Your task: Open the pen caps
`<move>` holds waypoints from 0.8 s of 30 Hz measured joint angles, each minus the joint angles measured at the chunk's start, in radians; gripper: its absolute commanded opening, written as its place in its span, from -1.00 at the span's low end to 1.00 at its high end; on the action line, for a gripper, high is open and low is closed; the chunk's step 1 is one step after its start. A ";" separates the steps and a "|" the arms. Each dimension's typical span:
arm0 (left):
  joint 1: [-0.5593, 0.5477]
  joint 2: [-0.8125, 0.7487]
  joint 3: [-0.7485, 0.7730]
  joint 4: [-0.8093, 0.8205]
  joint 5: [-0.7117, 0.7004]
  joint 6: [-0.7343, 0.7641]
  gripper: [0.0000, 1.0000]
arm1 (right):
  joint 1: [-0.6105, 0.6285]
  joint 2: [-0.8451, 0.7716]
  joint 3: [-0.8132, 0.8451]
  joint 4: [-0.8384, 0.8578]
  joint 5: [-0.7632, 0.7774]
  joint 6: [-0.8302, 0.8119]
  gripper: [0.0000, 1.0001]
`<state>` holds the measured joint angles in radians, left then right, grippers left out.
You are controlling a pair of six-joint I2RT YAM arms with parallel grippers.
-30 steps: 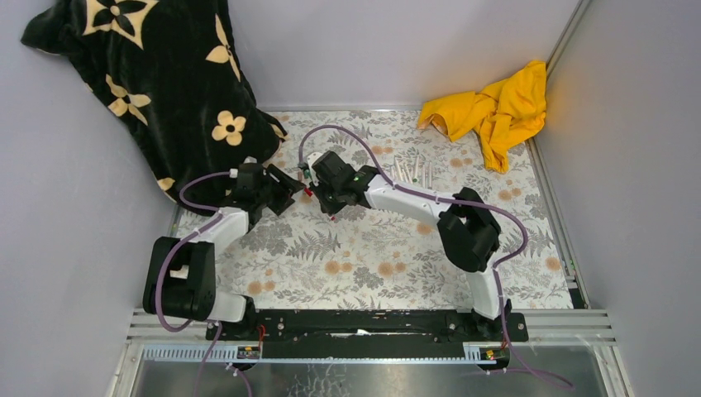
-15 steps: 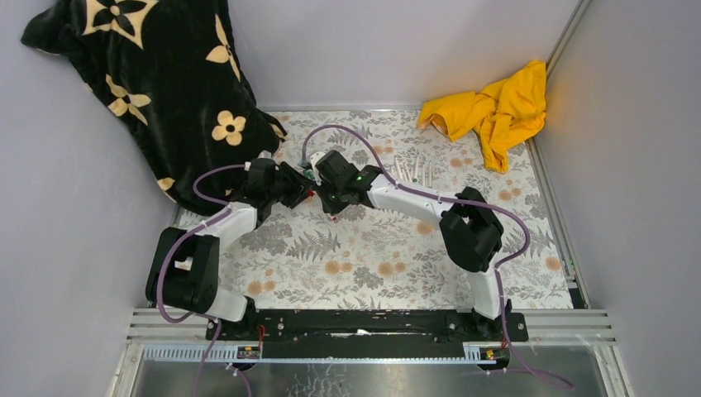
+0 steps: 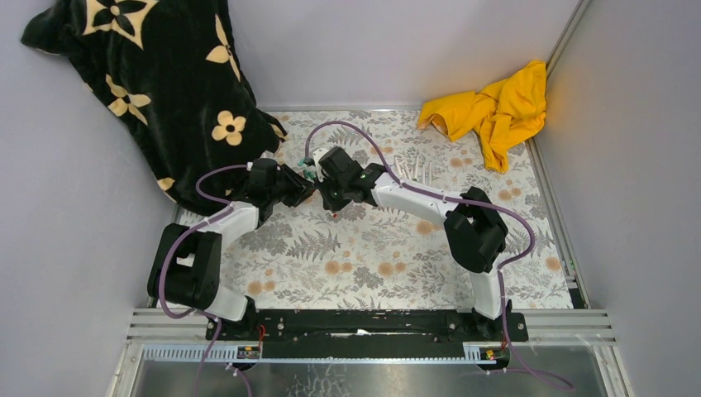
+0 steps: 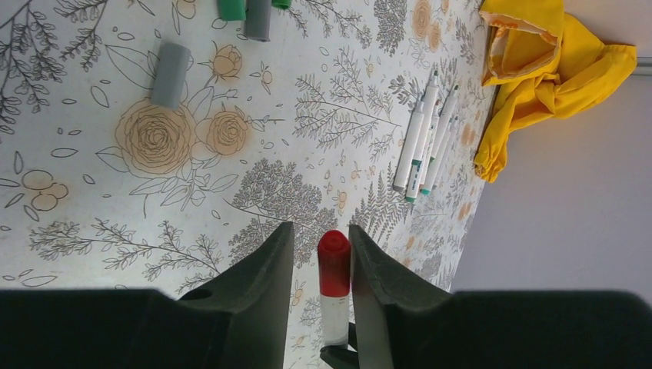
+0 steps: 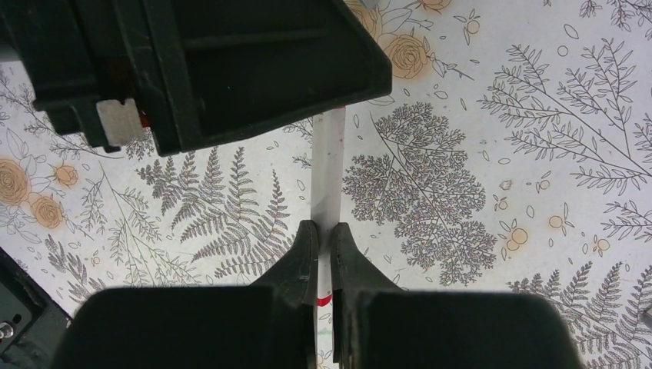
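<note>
One red cap (image 4: 334,261), short and round like a tiny tube, with a rounded top. Bright red, stuck on the end of a thin white pen (image 5: 328,169). Held up above the left half of the bench (image 3: 372,248), right between the left jaws. Left jaws apart, one on each side of the red cap, with a clear gap on one side and next to no gap on the other. Not squeezed on it. Right jaws pressed together on the white pen, further down from the cap, gripping it tight. A small red mark low on the pen, just between those jaws. From the top, both arms reaching in and meeting tip to tip, the cap too small to make out there.

More caps loose on the bench, already off. A grey cap (image 4: 170,73) lying on its side beside a drawn flower. A green cap (image 4: 231,8) just beside a second grey cap (image 4: 258,19) at the edge of the left wrist view. A bunch of white pens (image 4: 425,138) with green ends, lying side by side, well apart from the jaws. A yellow cloth (image 3: 492,103) crumpled in the far right corner. A black blanket (image 3: 157,83) with pale flowers, draped over the far left.
</note>
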<state>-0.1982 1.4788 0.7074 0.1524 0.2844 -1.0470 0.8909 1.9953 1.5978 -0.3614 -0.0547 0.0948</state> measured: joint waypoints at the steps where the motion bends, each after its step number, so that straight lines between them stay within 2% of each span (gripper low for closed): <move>1: -0.002 0.001 0.000 0.002 0.000 -0.001 -0.31 | 0.000 0.000 -0.001 0.002 -0.001 0.000 -1.00; 6: -0.005 0.002 0.001 0.012 0.000 -0.007 -0.50 | -0.002 -0.001 -0.012 0.008 -0.014 0.000 -1.00; 12: -0.005 0.002 0.001 0.013 0.001 -0.011 -1.00 | -0.003 -0.002 -0.026 0.016 -0.018 0.003 -1.00; 18: -0.011 0.002 0.001 0.018 0.002 -0.013 -1.00 | -0.008 -0.016 -0.042 0.024 -0.018 0.007 -1.00; 19: -0.012 0.002 0.001 0.020 0.002 -0.013 -1.00 | -0.009 -0.019 -0.046 0.027 -0.018 0.007 -0.95; 22: -0.015 0.002 0.001 0.034 0.006 -0.014 -1.00 | -0.011 -0.034 -0.060 0.036 -0.018 0.008 -0.52; 24: -0.018 0.006 0.002 0.042 0.013 -0.018 -1.00 | -0.014 -0.048 -0.074 0.039 -0.020 0.011 -0.41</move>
<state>-0.2157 1.4849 0.7094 0.1940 0.2974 -1.0645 0.8768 1.9469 1.5234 -0.3222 -0.0746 0.1059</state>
